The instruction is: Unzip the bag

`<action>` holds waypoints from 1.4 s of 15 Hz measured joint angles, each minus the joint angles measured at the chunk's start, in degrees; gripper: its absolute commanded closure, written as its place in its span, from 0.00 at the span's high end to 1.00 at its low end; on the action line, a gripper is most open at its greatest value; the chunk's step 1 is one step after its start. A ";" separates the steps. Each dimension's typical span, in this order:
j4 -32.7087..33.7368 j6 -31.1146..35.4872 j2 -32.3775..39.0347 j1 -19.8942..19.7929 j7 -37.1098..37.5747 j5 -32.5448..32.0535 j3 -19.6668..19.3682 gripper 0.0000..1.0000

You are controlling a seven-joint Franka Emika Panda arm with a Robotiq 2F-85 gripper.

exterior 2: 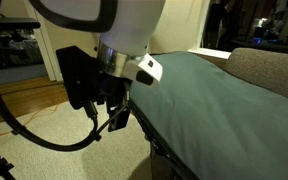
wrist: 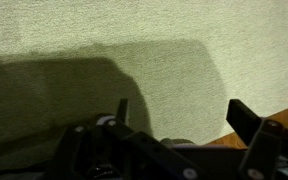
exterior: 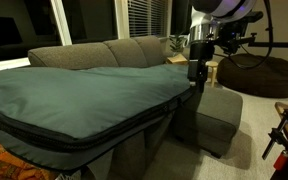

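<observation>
A very large teal-grey bag (exterior: pixel 84 95) lies flat across a grey upholstered surface (exterior: pixel 134 50), the seat of a sofa. It covers most of the seat, and its rounded near edge hangs past the front. A dark zipper band (exterior: pixel 134 122) runs along the bag's side edge, and shows again at the near edge in an exterior view (exterior 2: pixel 174 140).

Pale carpet (exterior 2: pixel 64 155) covers the floor in front of the sofa and gives way to wooden flooring (exterior 2: pixel 24 100) on the far left.

The white robot arm (exterior: pixel 219 12) reaches down at the right end of the bag, between the sofa and a grey ottoman (exterior: pixel 219 112) standing just right of it. A brown round beanbag (exterior: pixel 269 72) sits farther right, against the far wall.

In an exterior view the arm (exterior 2: pixel 114 25) fills the upper left, and its black jaws hang just beside the bag's (exterior 2: pixel 214 95) left end, near the zipper band. Whether they touch the fabric cannot be told.

In the wrist view the jaws stand wide apart, their two dark fingers (wrist: pixel 246 118) well separated. Only shadowed carpet (wrist: pixel 144 40) shows between them, and they hold nothing.
</observation>
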 measured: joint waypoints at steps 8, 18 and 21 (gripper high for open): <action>4.89 1.77 8.53 -4.13 -0.25 0.00 2.57 1.00; 10.45 5.26 17.69 -8.46 -1.14 -0.06 6.51 1.00; 12.48 5.42 20.39 -9.27 -1.98 -0.38 7.23 1.00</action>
